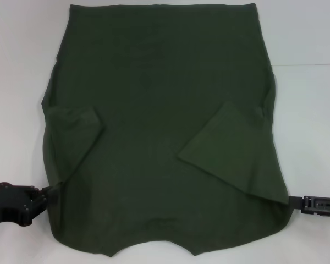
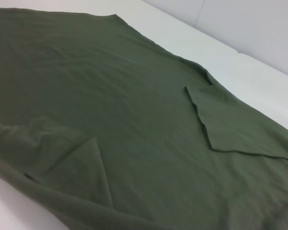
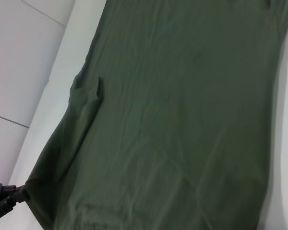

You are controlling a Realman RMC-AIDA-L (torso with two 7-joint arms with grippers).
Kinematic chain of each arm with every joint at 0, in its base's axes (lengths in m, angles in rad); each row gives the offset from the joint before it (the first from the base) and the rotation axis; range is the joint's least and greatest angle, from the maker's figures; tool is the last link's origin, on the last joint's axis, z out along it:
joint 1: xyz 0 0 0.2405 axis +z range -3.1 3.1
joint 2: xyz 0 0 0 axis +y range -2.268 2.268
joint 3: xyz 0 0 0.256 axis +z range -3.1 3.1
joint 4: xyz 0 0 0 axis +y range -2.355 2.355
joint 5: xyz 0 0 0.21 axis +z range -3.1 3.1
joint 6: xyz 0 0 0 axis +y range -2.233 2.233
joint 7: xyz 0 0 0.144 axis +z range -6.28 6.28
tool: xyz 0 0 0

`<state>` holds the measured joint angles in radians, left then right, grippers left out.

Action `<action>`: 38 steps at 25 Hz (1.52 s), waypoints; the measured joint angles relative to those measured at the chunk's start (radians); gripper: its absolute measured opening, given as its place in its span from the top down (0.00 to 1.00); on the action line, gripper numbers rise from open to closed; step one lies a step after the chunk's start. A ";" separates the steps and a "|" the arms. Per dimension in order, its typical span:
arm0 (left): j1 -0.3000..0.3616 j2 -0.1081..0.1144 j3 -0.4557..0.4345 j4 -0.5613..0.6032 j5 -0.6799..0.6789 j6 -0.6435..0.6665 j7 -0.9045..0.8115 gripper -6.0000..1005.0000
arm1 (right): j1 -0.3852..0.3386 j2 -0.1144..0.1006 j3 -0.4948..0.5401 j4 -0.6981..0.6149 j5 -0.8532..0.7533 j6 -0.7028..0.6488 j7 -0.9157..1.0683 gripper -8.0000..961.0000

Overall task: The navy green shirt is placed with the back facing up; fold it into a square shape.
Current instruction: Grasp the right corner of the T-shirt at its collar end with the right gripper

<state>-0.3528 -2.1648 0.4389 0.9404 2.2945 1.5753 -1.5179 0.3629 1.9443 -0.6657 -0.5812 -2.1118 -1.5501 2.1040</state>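
Shirt (image 1: pixel 165 126): front side face-down on the table (image 1: pixel 22 66), hidden in all views. Cloth under both folded-in sleeves covered. Collar edge nearly meets the head view's bottom edge; its lowest points too close to the frame to tell if cut.

Left gripper (image 1: pixel 54 191): fingertips meet the shirt's edge; closed, pinching the cloth. Arm cut off by the frame's left edge.

Right gripper (image 1: pixel 292 202): tip at the shirt's corner, finger state unreadable. Body runs off the right edge.

Left wrist view: shirt runs past three edges; own fingers not shown.

Right wrist view: shirt cut top and bottom; the dark gripper at the lower corner is partly out of frame.
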 joint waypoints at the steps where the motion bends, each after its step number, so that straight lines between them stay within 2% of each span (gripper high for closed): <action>1: 0.000 0.000 0.000 0.000 0.000 0.000 0.000 0.93 | 0.003 0.002 0.000 0.001 -0.001 0.000 0.000 0.10; 29: -0.005 0.000 -0.002 0.000 0.000 -0.012 0.011 0.93 | 0.045 0.022 -0.015 0.011 -0.042 0.037 0.044 0.17; 38: -0.008 0.000 -0.002 0.000 0.000 -0.013 0.012 0.93 | 0.050 0.022 -0.015 0.011 -0.054 0.038 0.058 0.19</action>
<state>-0.3613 -2.1644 0.4372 0.9403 2.2948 1.5619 -1.5063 0.4127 1.9664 -0.6804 -0.5706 -2.1660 -1.5122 2.1622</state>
